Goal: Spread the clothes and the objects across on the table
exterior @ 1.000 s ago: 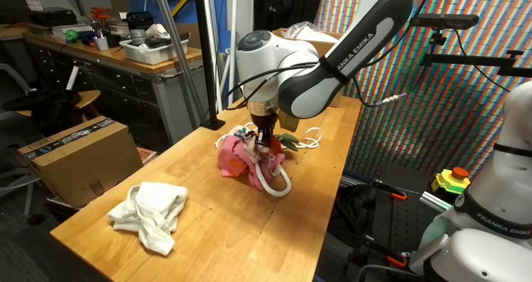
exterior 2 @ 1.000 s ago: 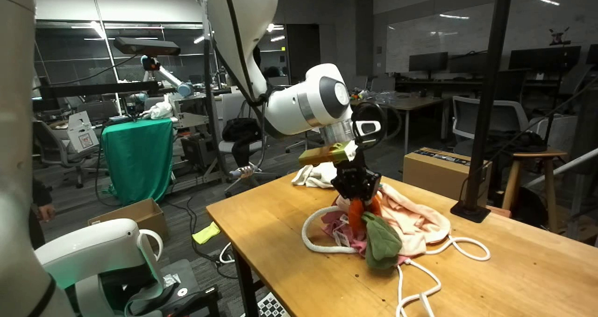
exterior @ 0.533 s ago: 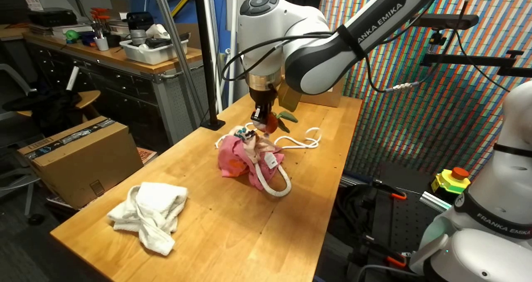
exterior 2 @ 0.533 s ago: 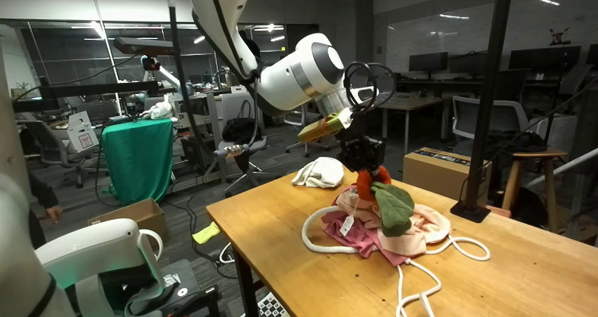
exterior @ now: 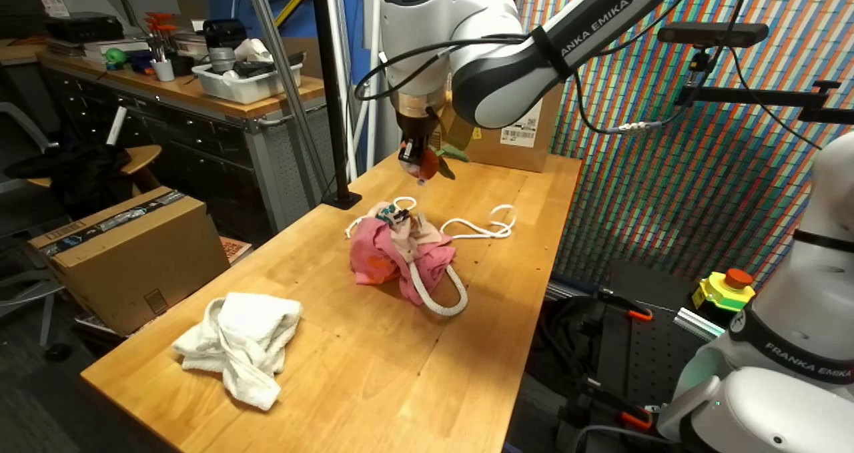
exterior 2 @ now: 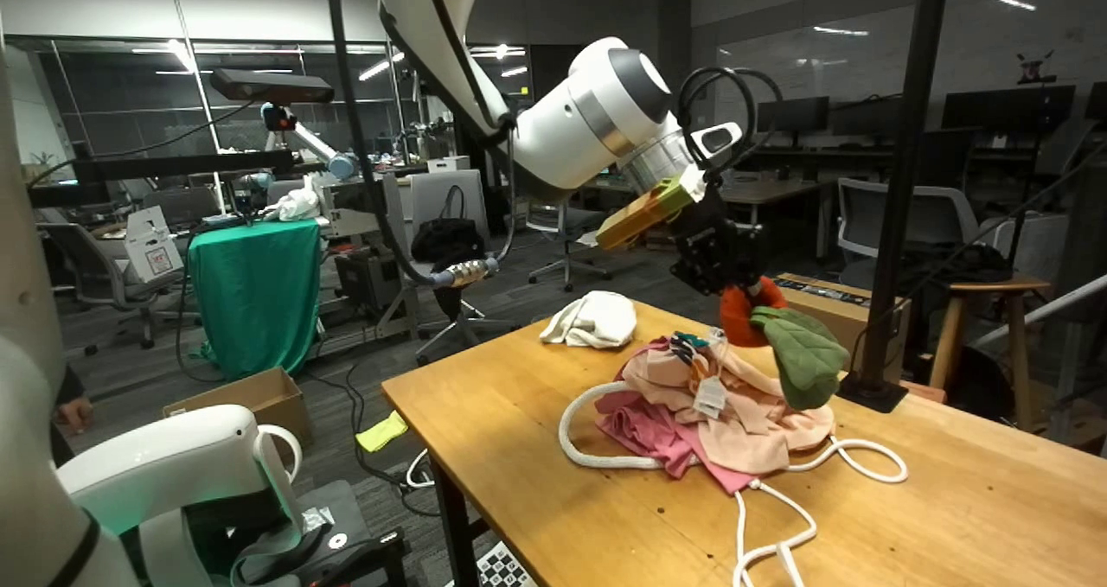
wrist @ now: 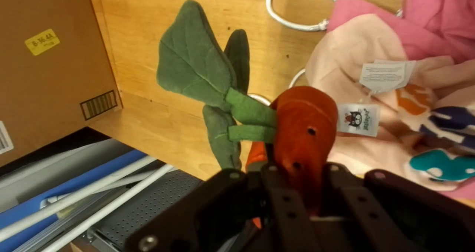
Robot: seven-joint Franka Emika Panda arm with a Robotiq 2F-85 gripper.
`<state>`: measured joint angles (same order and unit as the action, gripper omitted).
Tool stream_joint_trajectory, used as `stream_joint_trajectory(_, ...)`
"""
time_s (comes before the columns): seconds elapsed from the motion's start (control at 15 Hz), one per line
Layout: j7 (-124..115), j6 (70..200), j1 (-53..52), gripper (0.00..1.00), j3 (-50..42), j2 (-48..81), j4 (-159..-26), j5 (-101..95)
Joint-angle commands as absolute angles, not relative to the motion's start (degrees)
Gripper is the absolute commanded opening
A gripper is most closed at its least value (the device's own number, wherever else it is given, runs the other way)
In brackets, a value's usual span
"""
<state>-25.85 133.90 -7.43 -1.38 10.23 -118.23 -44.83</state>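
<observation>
My gripper (wrist: 302, 170) is shut on a soft red-orange toy (wrist: 310, 122) with green leaves (wrist: 196, 59). In both exterior views the gripper (exterior: 412, 158) holds this toy (exterior 2: 742, 317) in the air, above and past the cloth pile. The pile on the table (exterior: 400, 379) is pink cloth (exterior: 373, 249) with peach cloth (exterior 2: 752, 423) over it, printed and tagged. A thick white rope (exterior: 444, 309) loops out from under it. Thin white cord (exterior: 484, 233) trails on another side. Apart from the pile lies a crumpled cream-white towel (exterior: 243, 346), near a table end. The toy's gripped end is partly hidden by my fingers.
A brown cardboard box (exterior: 520, 146) stands at the table end away from the towel, close to my arm. A black post (exterior 2: 904, 172) is fixed at the table's long edge, near the held toy. Another box (exterior: 133, 259) sits off the table.
My gripper has risen out of the pile with the toy and shifted toward the cardboard box's end. The peach cloth and its tag moved slightly; the towel and rope look unchanged.
</observation>
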Motion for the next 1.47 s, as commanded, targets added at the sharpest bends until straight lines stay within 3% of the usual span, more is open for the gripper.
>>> stream_joint_trajectory(0.0, -25.77, 134.06, -5.67, 0.08, -2.64, 15.13, -110.92, -49.71)
stream_joint_trajectory(0.6, -24.95, 133.33, -1.06, 0.08, -6.24, 26.26, -95.45, -45.32)
stream_joint_trajectory(1.4, -38.98, 132.93, -0.27, 0.11, -14.30, 33.57, -86.95, -39.73)
